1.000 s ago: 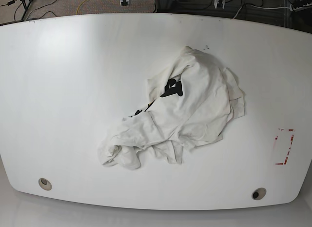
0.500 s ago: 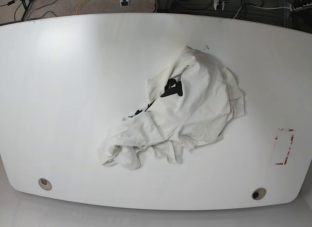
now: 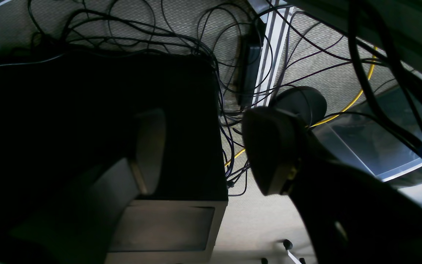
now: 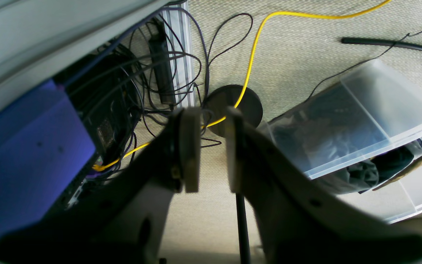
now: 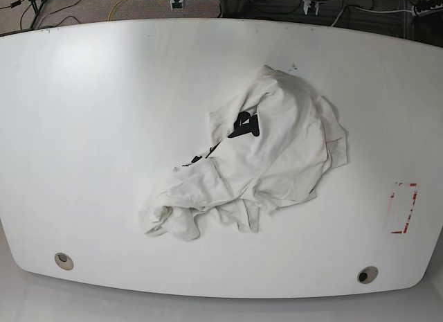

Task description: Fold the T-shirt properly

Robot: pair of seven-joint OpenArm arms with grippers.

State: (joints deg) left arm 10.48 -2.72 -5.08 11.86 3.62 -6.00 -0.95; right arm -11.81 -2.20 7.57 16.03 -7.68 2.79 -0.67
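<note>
The T-shirt (image 5: 252, 159) lies crumpled in a heap on the white table (image 5: 90, 128), a little right of the table's centre, with a bunched sleeve or hem trailing toward the near edge and black lettering partly buried in the folds. The main risk from here is likely a bad first grasp: with the cloth so tangled, pinching a bunched lump instead of a single edge would probably drag several layers together and leave it more knotted than spread. Neither arm is over the table; none shows in the base view. Both wrist cameras look down past the table at the carpeted floor. The left end effector (image 3: 211, 154) hangs with its fingers wide apart and empty above a dark box (image 3: 174, 227) and tangled cables (image 3: 229, 88). The right end effector (image 4: 209, 150) has its fingers drawn close with a narrow gap, gripping nothing, above a yellow cable (image 4: 255, 40) and beside a clear plastic bin (image 4: 361, 121).
</note>
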